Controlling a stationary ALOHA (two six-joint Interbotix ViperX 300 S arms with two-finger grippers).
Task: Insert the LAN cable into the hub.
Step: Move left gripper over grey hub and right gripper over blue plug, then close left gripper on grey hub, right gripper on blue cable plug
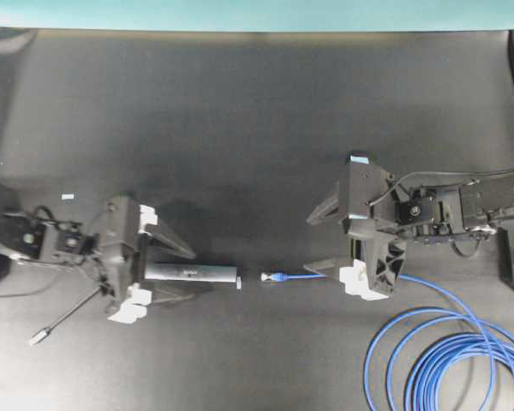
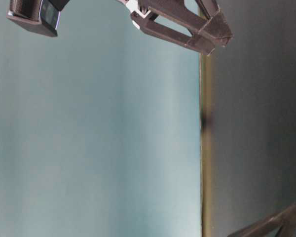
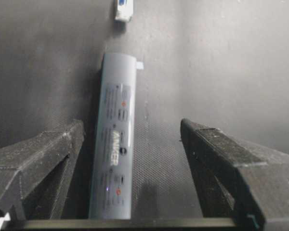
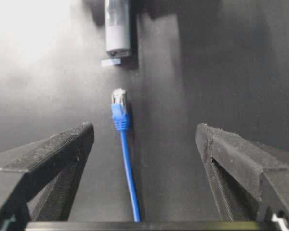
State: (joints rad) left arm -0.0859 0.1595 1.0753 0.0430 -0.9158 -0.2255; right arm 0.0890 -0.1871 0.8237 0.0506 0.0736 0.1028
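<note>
LAN cable [image 1: 301, 276]: bright blue; short straight run lies on the dark desk [image 1: 240, 128] near mid-front, then loops pile toward the front-right corner. Likely light and limp along its length, so the coil may drag.
Plug [image 4: 119, 98]: clear/silver tip with blue boot, pointing at the hub's end, a small gap between them. Probably rigid and small; best hold judged to be the boot just behind the plug, where the cable stiffens.
Hub [image 3: 115, 139]: slim grey bar, flat on the desk left of centre, in line with the plug. Looks light, hard and smooth; likely to slide when pushed, so grip across its long sides.
Hub lead [image 1: 64, 321]: thin grey, trailing toward the front-left corner, silver plug at its end.
Left claw [image 1: 167, 270]: wide apart, straddling the hub's rear half; holds nothing, contact not evident.
Right claw [image 1: 325, 244]: wide apart, over the cable's straight run; empty.
</note>
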